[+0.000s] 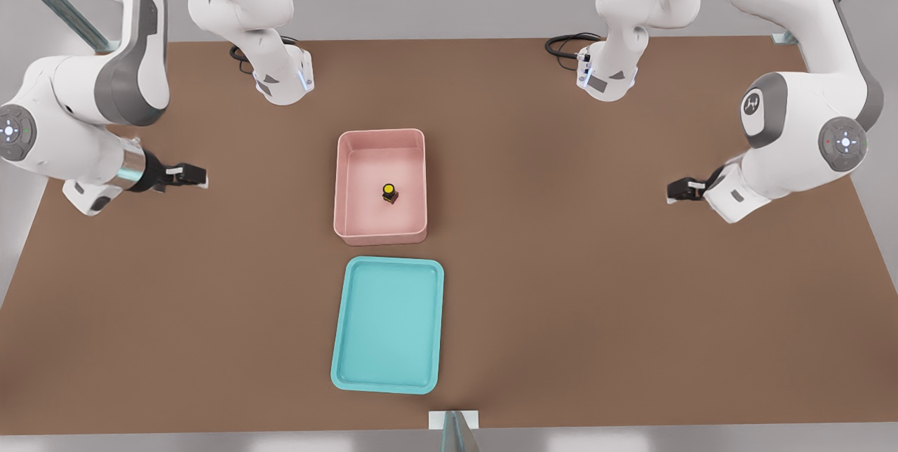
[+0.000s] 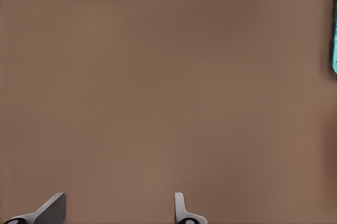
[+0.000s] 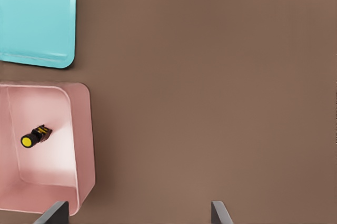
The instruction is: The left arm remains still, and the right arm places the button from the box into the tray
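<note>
The button (image 1: 389,192), a yellow cap on a dark base, lies inside the pink box (image 1: 381,135) at the table's middle. In the right wrist view the button (image 3: 35,136) stands upright on the floor of the box (image 3: 84,145). The turquoise tray (image 1: 389,326) lies just in front of the box, with nothing in it; the wrist view shows one corner of the tray (image 3: 37,19). My gripper (image 1: 672,191) hovers off at the front view's left, pointing toward the box. Its fingers (image 3: 221,213) stand wide apart, open, holding nothing.
The parked arm's gripper (image 1: 186,176) hangs at the front view's right. Both arm bases (image 1: 284,80) (image 1: 607,76) stand at the table's back, each with a black cable. A small bracket (image 1: 454,420) sits at the near table edge. Brown tabletop (image 1: 561,262) lies between my gripper and the box.
</note>
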